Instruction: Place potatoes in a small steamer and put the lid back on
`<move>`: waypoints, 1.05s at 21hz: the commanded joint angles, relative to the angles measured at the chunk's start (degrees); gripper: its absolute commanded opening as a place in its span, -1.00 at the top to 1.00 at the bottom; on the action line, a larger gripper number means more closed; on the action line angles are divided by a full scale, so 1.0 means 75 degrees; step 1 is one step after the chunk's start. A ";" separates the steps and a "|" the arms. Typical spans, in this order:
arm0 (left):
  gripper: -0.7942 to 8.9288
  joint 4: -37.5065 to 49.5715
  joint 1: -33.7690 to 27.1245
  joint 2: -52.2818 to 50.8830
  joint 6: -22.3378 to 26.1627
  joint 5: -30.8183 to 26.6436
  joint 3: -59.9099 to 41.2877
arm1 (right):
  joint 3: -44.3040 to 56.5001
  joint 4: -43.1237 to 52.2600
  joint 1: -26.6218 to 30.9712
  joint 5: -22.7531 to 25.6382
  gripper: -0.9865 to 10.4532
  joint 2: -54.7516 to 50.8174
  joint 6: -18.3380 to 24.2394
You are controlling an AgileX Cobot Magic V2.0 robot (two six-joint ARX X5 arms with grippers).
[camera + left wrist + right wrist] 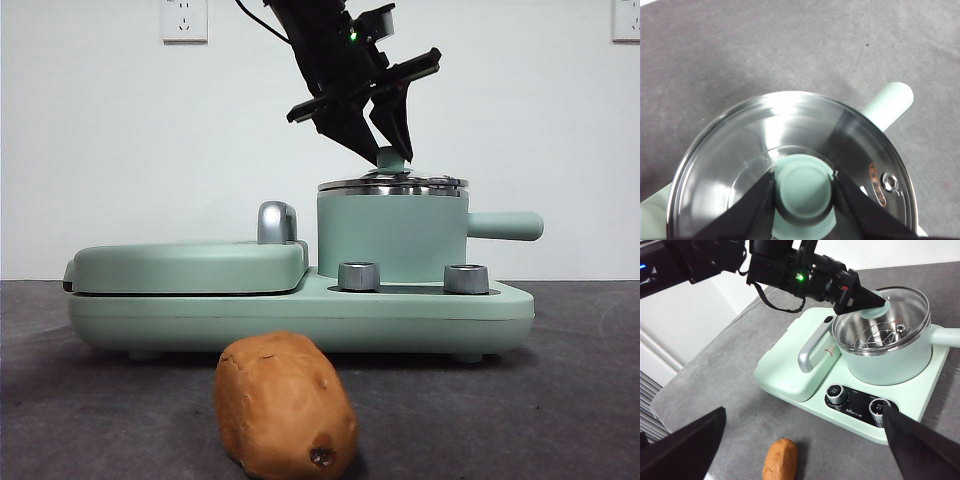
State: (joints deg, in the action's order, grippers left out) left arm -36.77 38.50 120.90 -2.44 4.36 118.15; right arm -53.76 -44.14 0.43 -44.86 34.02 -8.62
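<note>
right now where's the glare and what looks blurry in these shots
Left wrist view: bright glare washes the lid, and the left gripper around its knob is soft at the edges. Right wrist view: the right gripper is a dark blur. Front view: even light; the potato casts only a soft shadow.
</note>
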 commanded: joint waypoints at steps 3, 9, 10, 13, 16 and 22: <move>0.82 -0.0198 0.0061 -0.0189 -0.0020 -0.0047 0.0714 | -0.0090 0.0044 -0.0003 -0.0017 -0.05 0.0047 -0.0026; 0.82 -0.0662 -0.0038 -0.0962 0.0041 -0.0297 0.0714 | -0.0090 0.0044 -0.0006 -0.0015 -0.05 0.0050 -0.0277; 0.82 -0.0793 -0.0082 -0.1081 0.0047 -0.0341 0.0714 | -0.0090 0.0047 -0.0006 -0.0015 -0.05 0.0052 -0.0458; 0.82 -0.1049 -0.0315 -0.1393 0.0137 -0.0396 0.0714 | -0.0090 0.0047 -0.0195 0.0023 -0.05 0.0160 -0.0889; 0.82 -0.1224 -0.0629 -0.1641 0.0248 -0.0399 0.0714 | -0.0090 0.0055 -0.0781 0.0510 -0.04 0.0367 -0.1183; 0.82 -0.1475 -0.1256 -0.1877 0.0271 -0.0396 0.0714 | -0.0093 0.0137 -0.2611 0.2008 -0.04 0.1072 -0.1749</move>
State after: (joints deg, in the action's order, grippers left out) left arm -48.75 29.06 107.48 -0.99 1.52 121.16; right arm -53.76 -43.86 -17.52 -30.85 41.15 -19.88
